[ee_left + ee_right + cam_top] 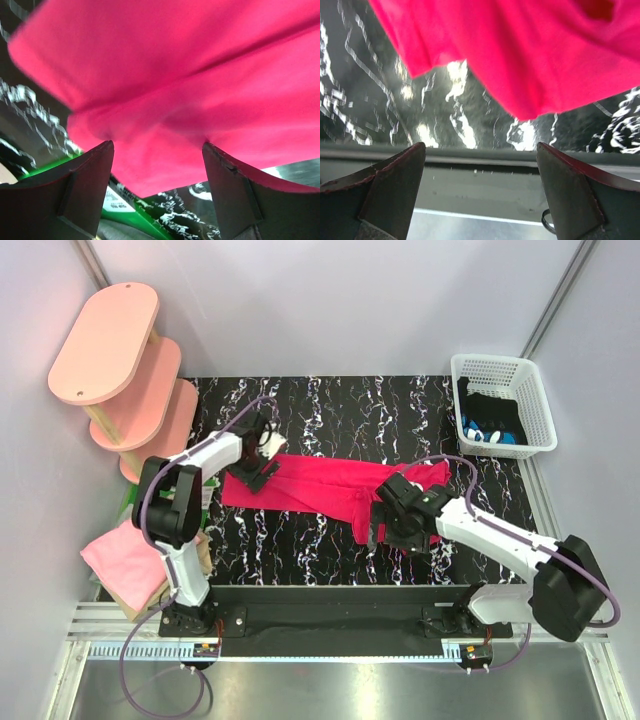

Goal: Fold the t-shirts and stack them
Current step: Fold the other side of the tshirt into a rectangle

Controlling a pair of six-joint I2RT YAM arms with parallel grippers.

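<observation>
Checking for writing first: the only label in view is a small white one on a green object [125,207] seen low in the left wrist view, and its print is too blurred to read. No brand or text shows elsewhere.

Task item: the crimson-pink t-shirt [320,490] lies on the black marbled worktop [330,410], drawn out in a long band across the middle, its right end bunched. A light pink t-shirt [120,555] rests on a tan cloth [128,592] at the worktop's near left corner; the left arm covers part of both.

Left gripper [258,472] sits at the crimson shirt's left end. In its wrist view [157,145] the jaws stand wide apart, with the cloth filling the frame beyond them and not pinched. Whether the tips touch the fabric cannot be told.

Right gripper [378,532] is over the shirt's near edge, right of centre. Its wrist view [480,145] shows the jaws wide, nothing between them, and the shirt's hem lying beyond on the worktop.

A white basket [535,415] at the far right holds dark and blue items that cannot be identified. Pink oval shelves [105,340] stand at the far left.
</observation>
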